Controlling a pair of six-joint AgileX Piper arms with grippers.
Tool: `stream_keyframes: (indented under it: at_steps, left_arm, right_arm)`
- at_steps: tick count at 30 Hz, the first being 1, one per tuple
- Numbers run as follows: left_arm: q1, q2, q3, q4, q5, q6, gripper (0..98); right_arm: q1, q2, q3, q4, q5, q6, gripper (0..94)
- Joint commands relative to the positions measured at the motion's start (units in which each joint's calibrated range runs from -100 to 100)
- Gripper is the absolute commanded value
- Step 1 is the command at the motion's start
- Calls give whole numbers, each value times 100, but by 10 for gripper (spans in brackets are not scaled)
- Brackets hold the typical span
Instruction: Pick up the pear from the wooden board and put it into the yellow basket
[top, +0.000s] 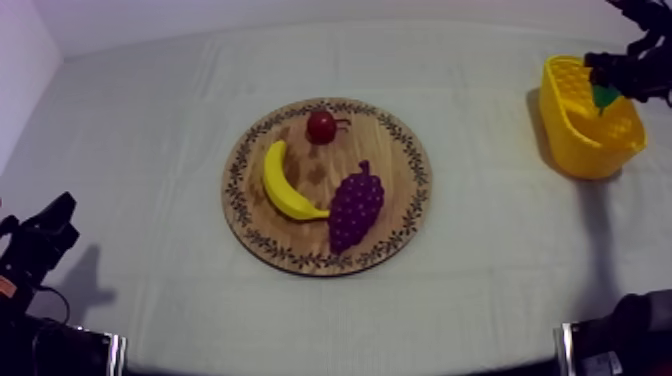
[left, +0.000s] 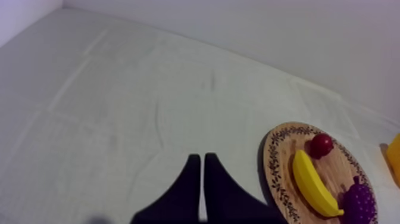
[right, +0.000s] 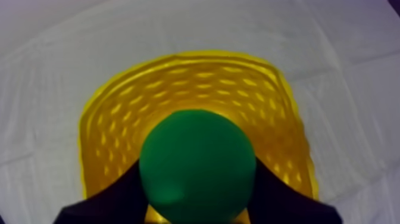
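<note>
My right gripper (right: 197, 186) pinches the pear (right: 196, 156) over the basket (top: 590, 150) at upper right, pear half hidden from above; left gripper (left: 202, 164) fingers pressed together.

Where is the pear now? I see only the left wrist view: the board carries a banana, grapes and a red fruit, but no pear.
Observer: The right gripper is shut on the pear.
Operator: Is it near the basket?
Observer: Yes. In the right wrist view the pear hangs over the basket's opening.
Operator: And where does the basket stand?
Observer: In the top view it stands at the table's far right, apart from the board.
</note>
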Motion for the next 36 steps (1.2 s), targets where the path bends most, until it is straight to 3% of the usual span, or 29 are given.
stream_keyframes:
  at_steps: [1,8,17,26,36]
  left_arm:
    - [1,0,2,-2,1,1,1]
    - [1,0,2,-2,1,1,1]
    - [1,0,2,-2,1,1,1]
    - [1,0,2,-2,1,1,1]
    - [1,0,2,-2,1,-3,1]
  right_arm:
    - [37,83,5,-287,-113,373,271]
    - [157,407,40,-1132,-627,1273,253]
    - [94,665,205,-1950,-1060,2008,292]
    - [-51,837,320,-2218,-1225,2156,479]
    - [-41,883,370,-2264,-1355,2132,580]
